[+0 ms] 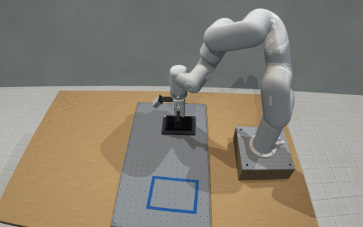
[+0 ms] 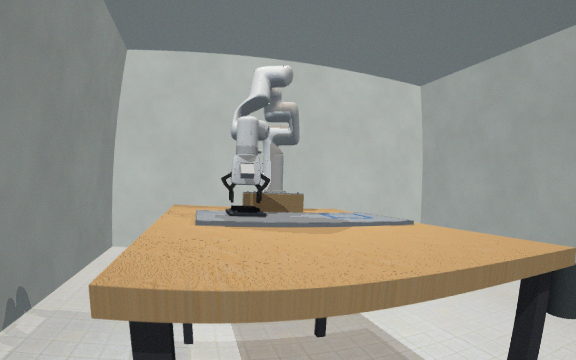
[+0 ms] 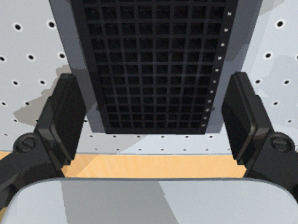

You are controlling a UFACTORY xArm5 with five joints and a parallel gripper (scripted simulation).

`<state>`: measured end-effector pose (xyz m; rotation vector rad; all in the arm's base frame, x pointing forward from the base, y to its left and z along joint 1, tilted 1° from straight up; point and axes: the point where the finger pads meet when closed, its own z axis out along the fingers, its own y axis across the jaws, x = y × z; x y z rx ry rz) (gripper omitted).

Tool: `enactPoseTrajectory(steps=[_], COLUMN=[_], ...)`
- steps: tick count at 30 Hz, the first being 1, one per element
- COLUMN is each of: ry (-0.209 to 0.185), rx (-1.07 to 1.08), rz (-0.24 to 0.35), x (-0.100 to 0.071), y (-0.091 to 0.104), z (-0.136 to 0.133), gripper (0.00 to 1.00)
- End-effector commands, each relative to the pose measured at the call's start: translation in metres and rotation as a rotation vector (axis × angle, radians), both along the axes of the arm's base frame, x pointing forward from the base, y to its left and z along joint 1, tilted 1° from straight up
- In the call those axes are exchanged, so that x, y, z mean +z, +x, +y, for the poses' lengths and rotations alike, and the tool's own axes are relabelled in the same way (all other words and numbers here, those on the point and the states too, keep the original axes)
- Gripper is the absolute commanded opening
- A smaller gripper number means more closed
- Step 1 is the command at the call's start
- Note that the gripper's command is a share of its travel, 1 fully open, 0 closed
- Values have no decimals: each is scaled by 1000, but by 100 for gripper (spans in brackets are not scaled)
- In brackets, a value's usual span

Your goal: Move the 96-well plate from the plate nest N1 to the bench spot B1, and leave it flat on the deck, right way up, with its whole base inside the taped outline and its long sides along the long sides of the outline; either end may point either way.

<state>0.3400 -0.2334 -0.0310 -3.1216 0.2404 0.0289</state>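
The black 96-well plate [image 1: 183, 124] sits flat in the dark plate nest [image 1: 178, 130] at the far end of the grey perforated deck [image 1: 166, 164]. It also shows in the exterior view [image 2: 246, 210] and in the wrist view [image 3: 157, 50]. My gripper [image 2: 245, 198] is open and hangs just above the plate, with one finger to each long side of it. In the wrist view the fingers stand wider than the plate and do not touch it. The blue taped outline [image 1: 172, 194] lies at the deck's near end with nothing in it.
The arm's grey base block [image 1: 263, 152] stands on the wooden table to the right of the deck. A small dark camera bracket [image 1: 161, 100] sticks out left of the wrist.
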Motion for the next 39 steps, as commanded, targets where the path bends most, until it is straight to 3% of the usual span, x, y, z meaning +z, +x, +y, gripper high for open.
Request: enactPoseTrajectory(steps=[1,39], ry=[-2,-2], rx=[0,0], rz=[-3,-3], x=[0,-19], y=[1,1], z=[-1,-1], gripper=[100,100])
